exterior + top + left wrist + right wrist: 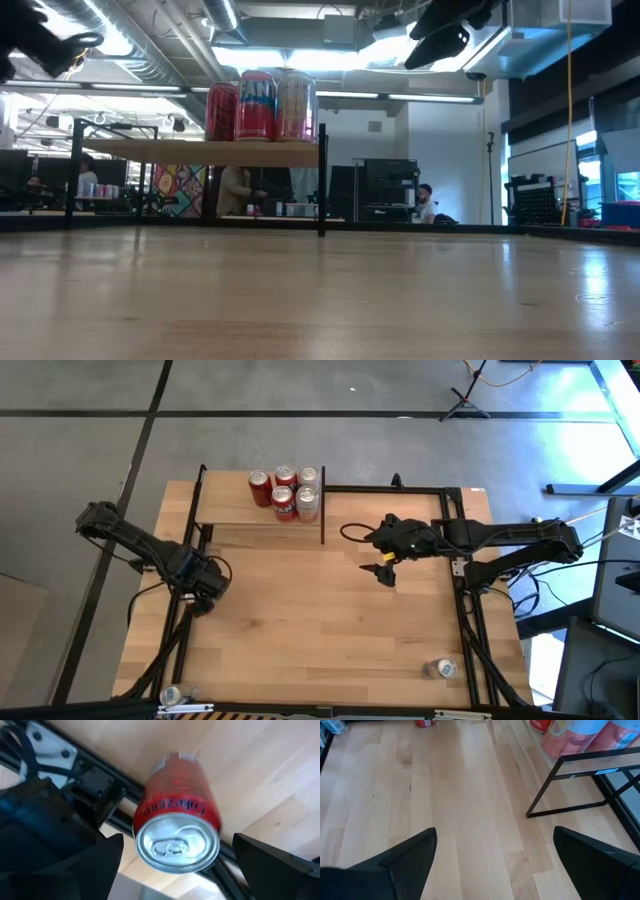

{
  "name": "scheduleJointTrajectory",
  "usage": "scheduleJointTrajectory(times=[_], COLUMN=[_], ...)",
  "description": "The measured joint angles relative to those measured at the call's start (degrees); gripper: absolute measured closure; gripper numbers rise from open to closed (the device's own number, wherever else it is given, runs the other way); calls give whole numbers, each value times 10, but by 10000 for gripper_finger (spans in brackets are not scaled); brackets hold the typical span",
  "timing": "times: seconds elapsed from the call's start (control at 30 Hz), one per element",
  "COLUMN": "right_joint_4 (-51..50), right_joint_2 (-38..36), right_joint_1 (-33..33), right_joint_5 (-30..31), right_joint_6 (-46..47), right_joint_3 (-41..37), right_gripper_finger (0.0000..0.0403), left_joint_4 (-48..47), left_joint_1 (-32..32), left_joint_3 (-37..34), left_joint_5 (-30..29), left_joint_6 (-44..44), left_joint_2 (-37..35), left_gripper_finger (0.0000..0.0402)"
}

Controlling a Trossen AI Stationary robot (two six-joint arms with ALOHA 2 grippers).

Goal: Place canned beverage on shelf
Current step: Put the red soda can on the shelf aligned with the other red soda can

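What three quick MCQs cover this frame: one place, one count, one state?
1. The red can in the left wrist view is:
A) between the left gripper's fingers
B) on the shelf
C) under the right gripper

2. Cans on the shelf:
A) three
B) five
C) seven

3. The right gripper is:
A) shut on a can
B) open, empty
C) shut, empty

Answers:
1. A, the left fingers stand spread on either side of the red can.
2. B, the high view shows five cans grouped on the shelf.
3. B, its wrist view shows only bare tabletop between wide fingers.
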Motion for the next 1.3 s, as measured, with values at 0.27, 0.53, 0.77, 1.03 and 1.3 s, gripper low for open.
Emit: scheduleJointTrajectory(times=[0.27,0.53,0.77,1.03,1.3], right_joint_4=[1,-1,7,6,30], right_joint_2=[8,12,12,12,12], right_joint_1=[0,0,0,0,0], right_joint_5=[0,0,0,1,11], right_joint_6=[0,0,3,-5,-5], right_joint_3=[0,0,0,0,0], right_gripper_finger=[13,13,13,13,20], left_joint_4=[23,29,33,28,27], left_joint_1=[-27,-34,-34,-25,1], left_joint_3=[-32,-35,18,126,232], left_joint_5=[11,13,10,-41,-89], left_joint_6=[2,2,-6,-38,-37], left_joint_2=[0,-1,1,2,15], left_gripper_finger=[48,154,168,168,168])
